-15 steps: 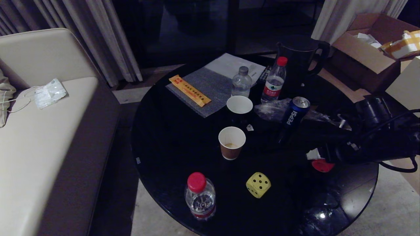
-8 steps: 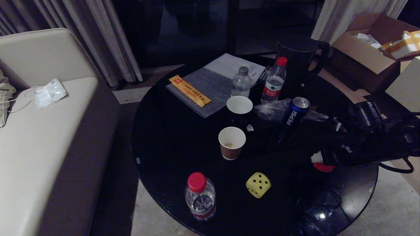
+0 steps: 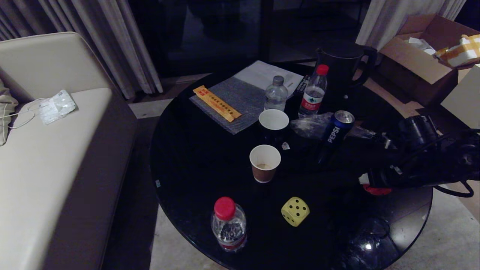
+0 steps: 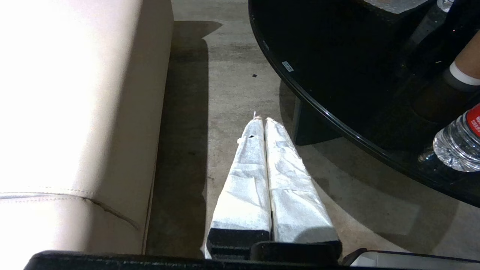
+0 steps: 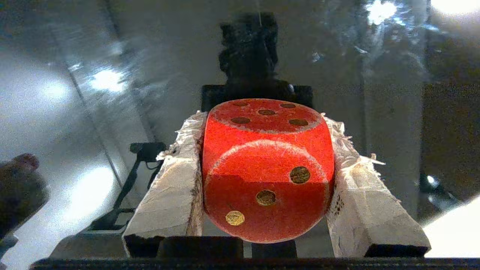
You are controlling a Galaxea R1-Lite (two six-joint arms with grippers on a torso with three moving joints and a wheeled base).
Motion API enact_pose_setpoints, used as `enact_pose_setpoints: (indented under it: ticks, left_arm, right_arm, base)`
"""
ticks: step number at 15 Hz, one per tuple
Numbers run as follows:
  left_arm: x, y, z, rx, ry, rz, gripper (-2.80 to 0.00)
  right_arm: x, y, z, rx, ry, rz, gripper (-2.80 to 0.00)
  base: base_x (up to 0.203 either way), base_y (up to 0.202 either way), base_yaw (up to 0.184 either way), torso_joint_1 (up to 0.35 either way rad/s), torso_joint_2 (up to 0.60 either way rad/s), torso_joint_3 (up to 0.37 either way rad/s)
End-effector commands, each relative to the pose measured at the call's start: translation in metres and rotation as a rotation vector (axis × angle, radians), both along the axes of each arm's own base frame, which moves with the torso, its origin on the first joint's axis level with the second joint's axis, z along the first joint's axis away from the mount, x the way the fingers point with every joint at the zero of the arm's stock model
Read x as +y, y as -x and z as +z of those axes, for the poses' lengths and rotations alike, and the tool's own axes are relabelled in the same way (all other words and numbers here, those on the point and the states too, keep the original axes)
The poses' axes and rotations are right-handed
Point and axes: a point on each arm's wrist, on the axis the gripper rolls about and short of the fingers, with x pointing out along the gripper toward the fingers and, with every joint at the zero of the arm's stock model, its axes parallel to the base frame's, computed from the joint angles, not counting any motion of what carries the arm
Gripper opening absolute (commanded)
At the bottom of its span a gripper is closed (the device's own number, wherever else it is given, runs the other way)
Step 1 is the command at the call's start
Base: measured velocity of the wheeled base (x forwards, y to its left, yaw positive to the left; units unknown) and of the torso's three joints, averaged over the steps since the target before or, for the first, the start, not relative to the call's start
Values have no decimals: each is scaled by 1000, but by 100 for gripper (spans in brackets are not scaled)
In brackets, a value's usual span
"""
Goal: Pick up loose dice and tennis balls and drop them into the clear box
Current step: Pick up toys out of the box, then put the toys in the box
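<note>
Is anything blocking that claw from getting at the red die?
No. The right gripper already has the red die between its padded fingers, pressed against both sides, over the black table. The clear box it must go into is not in view.

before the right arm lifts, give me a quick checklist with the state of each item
1. Red die sits between both fingers of the right end effector: ok, a wrapped finger presses each side.
2. Grip centred on the die: ok, it fills the gap evenly in the right wrist view.
3. Room around the lift: ok, the yellow die and Pepsi can stand apart from the arm.
4. Clear box located: not ok, it shows in no view.
5. Left end effector out of the way: ok, shut, beside the black table over the floor.
</note>
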Motion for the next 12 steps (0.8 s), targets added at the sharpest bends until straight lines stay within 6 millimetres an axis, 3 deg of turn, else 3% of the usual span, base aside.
enact_pose_setpoints:
  ticks: [1,5,7,9,12]
  left_arm:
    - [0,0,0,2,0,1,-280]
    - [0,0,0,3,0,1,-280]
    - [0,0,0,2,0,1,-280]
    - [0,0,0,3,0,1,-280]
    - [0,0,0,3,0,1,-280]
  right_arm:
    - [-3,30,24,-77,-7,2,-280]
    - [-9,77,43,-155,-13,-7,-280]
    - [-12,112,53,-224,-19,-5,-280]
    - [-15,156,56,-303,-18,5,-280]
    - [-20,223,43,-399,-2,18,-280]
  base:
    - [0,0,0,0,0,0]
    - [0,0,0,0,0,0]
    - [0,0,0,0,0,0]
    - [0,0,0,0,0,0]
    - [0,0,0,0,0,0]
